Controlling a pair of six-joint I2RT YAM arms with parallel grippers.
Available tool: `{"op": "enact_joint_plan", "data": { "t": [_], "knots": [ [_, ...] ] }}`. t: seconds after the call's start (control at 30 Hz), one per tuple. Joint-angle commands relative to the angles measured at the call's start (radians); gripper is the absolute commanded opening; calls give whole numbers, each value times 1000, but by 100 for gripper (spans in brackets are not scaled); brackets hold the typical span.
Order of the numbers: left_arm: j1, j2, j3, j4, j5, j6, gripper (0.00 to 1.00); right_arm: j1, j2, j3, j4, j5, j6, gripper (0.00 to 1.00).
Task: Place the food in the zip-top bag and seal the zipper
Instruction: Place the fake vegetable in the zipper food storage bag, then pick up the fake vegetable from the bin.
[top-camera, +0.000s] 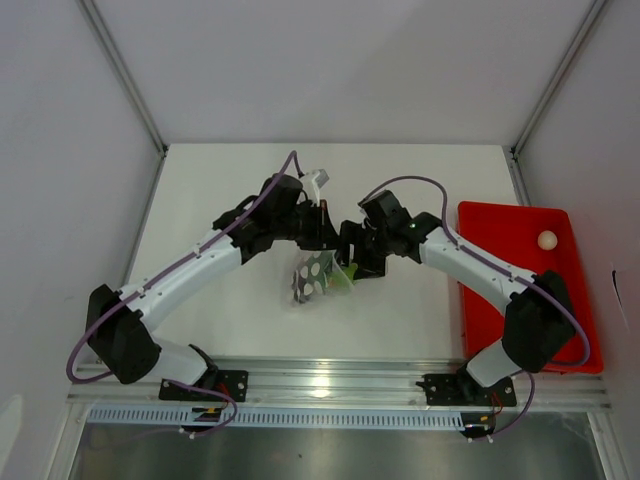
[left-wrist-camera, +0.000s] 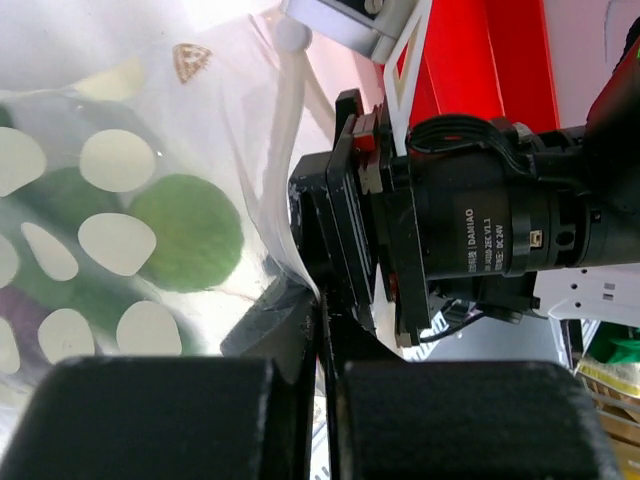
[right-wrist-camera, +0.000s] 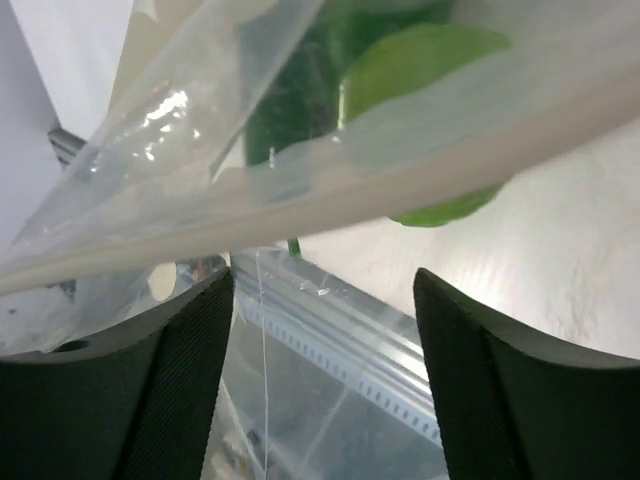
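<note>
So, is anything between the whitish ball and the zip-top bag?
Yes. The whitish ball lies at the far end of the red tray; toward the zip-top bag, pinched by the left gripper, only the tray's rim and the right arm intervene.

The zip-top bag (top-camera: 312, 278) is partly hidden beneath the right hand (top-camera: 348, 265).

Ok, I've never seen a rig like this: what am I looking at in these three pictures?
Two robot arms are bolted to a white table. The wide picture comes from a fixed camera above them; the other two from a camera on each wrist. The left gripper is shut, apparently pinching the clear zip-top bag, which holds green pieces. The right gripper is open, the bag's edge crossing just beyond it. A red tray on the right holds a whitish ball.
</note>
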Motion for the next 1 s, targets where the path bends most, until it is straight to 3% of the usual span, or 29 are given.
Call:
{"op": "enact_joint_plan", "data": {
  "t": [0.0, 0.3, 0.47, 0.6, 0.8, 0.97],
  "knots": [
    [-7, -28, 3, 51, 28, -13, 0, -4, -76, 52, -59, 62, -48, 75],
    [-5, -22, 3, 51, 31, -15, 1, -140, -306, 58, -167, 123, -78, 75],
    [-7, -19, 3, 51, 36, -18, 1, -369, -435, 113, -283, 199, -140, 75],
    [-5, -19, 0, 52, 39, -21, 1, -577, -486, 107, -326, 326, -204, 87],
    [-7, -22, -1, 55, 47, -26, 1, -845, -463, 0, -230, 577, -236, 89],
    [-5, -19, -4, 58, 43, -24, 1, -950, -423, -141, -34, 704, -198, 85]
  ]
}}
